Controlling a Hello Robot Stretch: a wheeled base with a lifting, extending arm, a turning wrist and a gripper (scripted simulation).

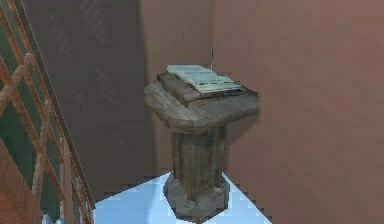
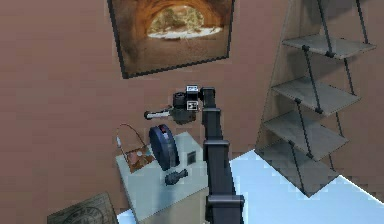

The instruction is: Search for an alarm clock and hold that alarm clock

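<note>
Under a framed picture (image 2: 172, 35), the pincer (image 2: 156, 113) hangs near a round blue alarm clock (image 2: 163, 150) standing on a pale tabletop (image 2: 145, 195). Whether it grips anything cannot be told. A misjudged reach could knock the clock over the edge.

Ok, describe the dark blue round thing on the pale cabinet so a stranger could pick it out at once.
Find the framed picture on the brown wall in the arm side view; below it stands a pale cabinet. On its top sits the dark blue disc, upright on its edge. Unlike the thin wiry thing to its left, it is solid, round and dark.
</note>
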